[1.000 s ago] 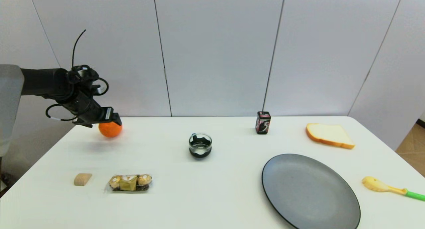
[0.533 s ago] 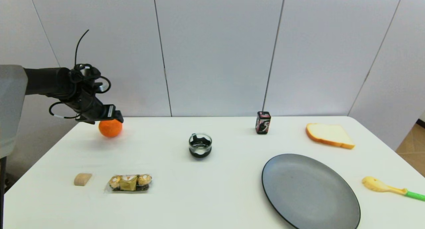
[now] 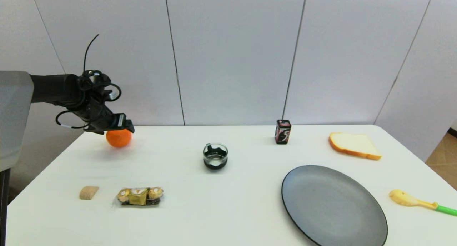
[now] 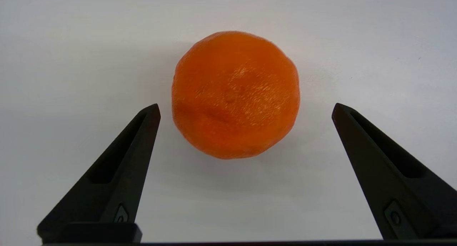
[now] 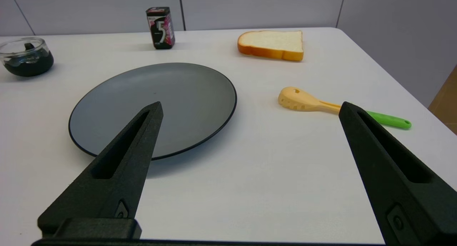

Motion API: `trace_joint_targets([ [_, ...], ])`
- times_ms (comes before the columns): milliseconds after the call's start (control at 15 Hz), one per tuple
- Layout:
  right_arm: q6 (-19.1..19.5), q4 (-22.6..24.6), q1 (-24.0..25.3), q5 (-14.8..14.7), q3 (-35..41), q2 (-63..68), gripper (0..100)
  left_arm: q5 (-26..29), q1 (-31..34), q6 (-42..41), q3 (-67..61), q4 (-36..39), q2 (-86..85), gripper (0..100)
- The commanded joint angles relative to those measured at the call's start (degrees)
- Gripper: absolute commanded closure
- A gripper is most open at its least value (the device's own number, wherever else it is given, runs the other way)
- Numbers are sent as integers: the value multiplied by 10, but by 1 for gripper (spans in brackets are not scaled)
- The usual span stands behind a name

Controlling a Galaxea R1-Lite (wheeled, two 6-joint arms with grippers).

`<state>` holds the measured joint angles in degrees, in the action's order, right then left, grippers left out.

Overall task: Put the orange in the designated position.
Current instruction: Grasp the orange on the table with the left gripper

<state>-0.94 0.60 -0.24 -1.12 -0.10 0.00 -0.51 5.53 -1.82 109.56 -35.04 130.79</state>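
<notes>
The orange (image 3: 119,138) rests on bare white tabletop near the table's far left corner. Nothing on the table marks the designated position. My left gripper (image 3: 123,125) hovers just above the orange's top, open. In the left wrist view the orange (image 4: 235,94) lies on the table between and beyond the two spread fingers (image 4: 125,167) of the left gripper (image 4: 246,106), touching neither. My right gripper (image 5: 250,105) is open and holds nothing, low over the table's near right part; it is out of the head view.
A glass cup (image 3: 215,156) with dark contents stands mid-table. A dark grey plate (image 3: 334,205), a bread slice (image 3: 354,145), a small can (image 3: 282,131) and a yellow-green spoon (image 3: 417,201) lie to the right. A chocolate pack (image 3: 139,196) and a wooden block (image 3: 89,192) lie front left.
My left gripper has drifted a little right, staying just above the orange. The orange has stayed where it was on the table.
</notes>
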Motion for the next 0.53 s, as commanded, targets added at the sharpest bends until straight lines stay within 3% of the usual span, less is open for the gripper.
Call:
trace_joint_targets([
  [67,0,-1,0,0,0,0,0,0,-2,0,12,-2,16,0],
  [533,0,0,0,0,0,0,0,-1,1,0,24,-3,42,0],
])
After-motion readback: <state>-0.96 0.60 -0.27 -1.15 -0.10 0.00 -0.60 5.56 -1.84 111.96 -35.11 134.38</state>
